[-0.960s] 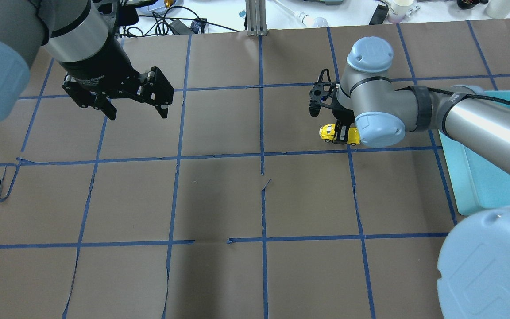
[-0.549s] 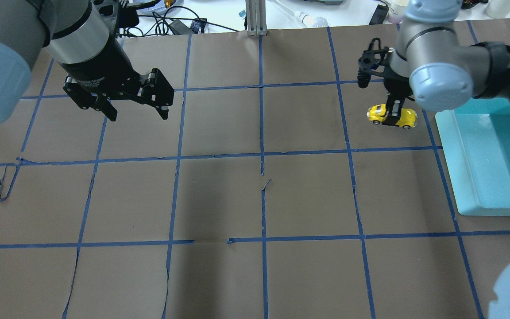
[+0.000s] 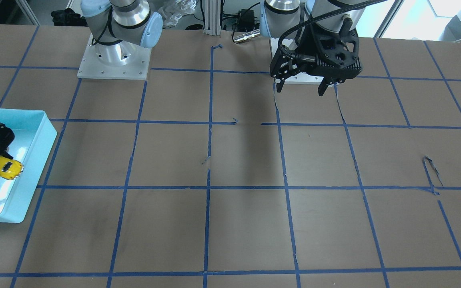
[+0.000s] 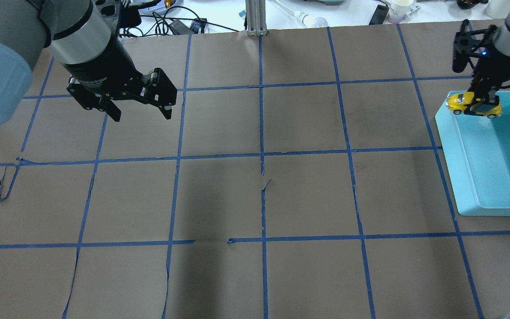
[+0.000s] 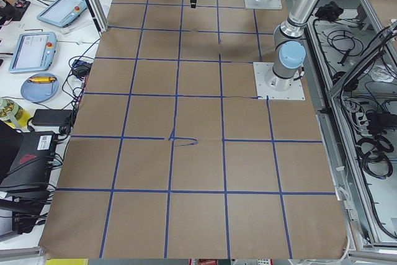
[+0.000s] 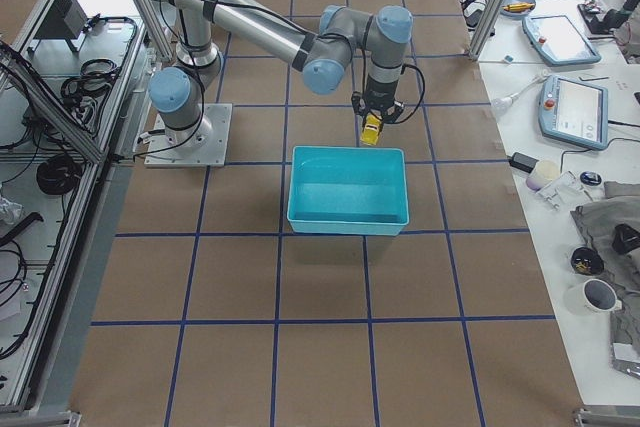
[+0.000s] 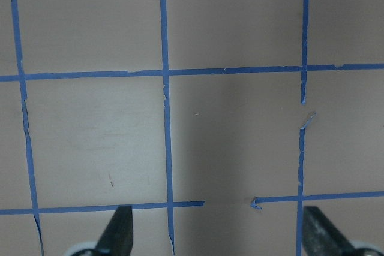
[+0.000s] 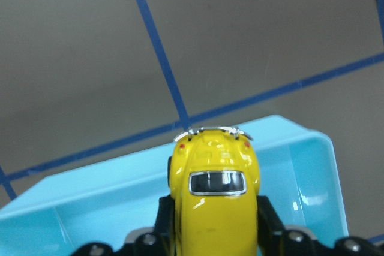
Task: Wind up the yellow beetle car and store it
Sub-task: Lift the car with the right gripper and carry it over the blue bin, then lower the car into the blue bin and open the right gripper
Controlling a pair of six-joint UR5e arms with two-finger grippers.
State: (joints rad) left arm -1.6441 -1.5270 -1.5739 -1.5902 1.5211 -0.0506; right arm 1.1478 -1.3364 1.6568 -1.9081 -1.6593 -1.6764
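Note:
The yellow beetle car [image 4: 473, 104] hangs in my right gripper [image 4: 481, 103], which is shut on its sides. It is held in the air over the far corner of the light-blue bin [image 4: 494, 177]. The car also shows in the front view [image 3: 6, 167], in the right side view [image 6: 371, 128] and in the right wrist view [image 8: 215, 199], where the bin's rim [image 8: 120, 178] lies just below it. My left gripper [image 4: 141, 110] is open and empty, raised above the table's far left; its fingertips [image 7: 120, 232] show in the left wrist view.
Brown table surface with a blue tape grid [image 4: 261, 155]. The bin [image 3: 34, 160] stands at the table's right edge, from my side. Cables, cups and tablets [image 6: 570, 107] lie on the bench beyond the far edge.
My right gripper has carried the car to the right and away from me, from the table's mid-right square to above the bin's far corner. The left arm has hardly moved.

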